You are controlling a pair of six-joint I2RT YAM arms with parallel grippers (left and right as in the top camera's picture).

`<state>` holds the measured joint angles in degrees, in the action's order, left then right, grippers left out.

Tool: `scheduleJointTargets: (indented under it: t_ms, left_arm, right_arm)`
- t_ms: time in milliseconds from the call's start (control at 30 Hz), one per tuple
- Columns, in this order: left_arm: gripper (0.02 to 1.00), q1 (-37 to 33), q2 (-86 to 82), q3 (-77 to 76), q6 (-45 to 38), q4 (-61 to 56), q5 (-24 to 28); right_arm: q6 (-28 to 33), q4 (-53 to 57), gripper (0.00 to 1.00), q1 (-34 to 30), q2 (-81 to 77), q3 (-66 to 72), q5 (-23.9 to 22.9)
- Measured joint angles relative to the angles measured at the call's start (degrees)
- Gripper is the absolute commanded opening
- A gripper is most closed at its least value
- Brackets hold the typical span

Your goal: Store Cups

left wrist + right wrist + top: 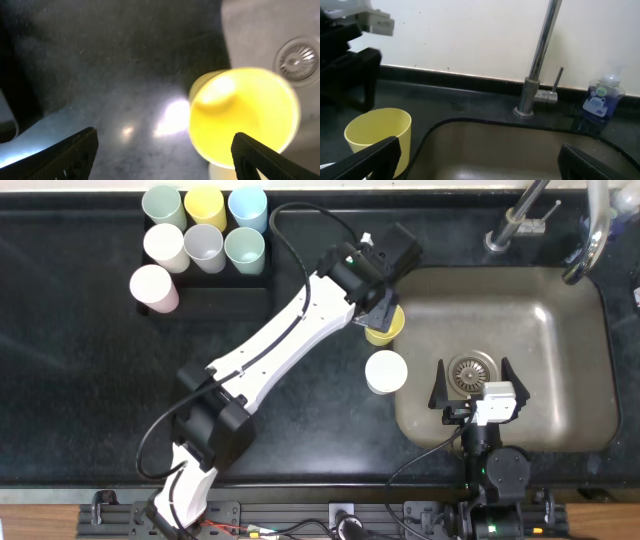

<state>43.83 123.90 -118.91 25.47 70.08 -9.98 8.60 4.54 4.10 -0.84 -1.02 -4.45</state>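
1. Left gripper point(165, 150): fingers spread wide, holding nothing, just above the yellow cup point(245, 117).
2. The yellow cup stands upright on the counter at the sink's point(560, 330) 9 o'clock rim, with a white cup point(386, 371) near its 6 o'clock.
3. Right gripper point(476, 380): open and empty, over the sink.
4. The cup tray point(255, 280) lies at the yellow cup's 10 o'clock.

Top cam overhead — wrist cams share yellow cup point(245, 115).

The white-and-black left arm point(290, 330) stretches diagonally up and rightward, its black left gripper point(165, 136) spread wide. The dark right arm point(492, 465) sits folded near its base, right gripper point(474, 383) likewise parted.
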Motion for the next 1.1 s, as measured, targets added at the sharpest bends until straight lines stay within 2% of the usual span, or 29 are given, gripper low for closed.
scheduleJointTargets:
  t_ms: [267,533,933,1067,1100]
  left_arm:
    - [0.873,-0.2,0.3,0.0,-0.6,-0.6,-0.2]
    - [0.875,-2.3,3.0,0.0,-0.9,-2.6,3.0]
    - [0.866,-3.2,4.0,0.0,-1.3,-5.4,4.5]
    - [0.687,-3.2,5.0,0.0,-1.4,-5.4,5.1]
    - [0.553,-3.2,5.3,0.0,-1.5,-5.4,5.1]
  right_arm:
    - [0.0,0.0,0.993,0.0,0.0,0.0,0.0]
    - [0.0,0.0,0.996,0.0,0.0,0.0,0.0]
    - [0.0,0.0,0.998,0.0,0.0,0.0,0.0]
    - [0.0,0.0,0.993,0.0,0.0,0.0,0.0]
    - [0.0,0.0,0.996,0.0,0.0,0.0,0.0]
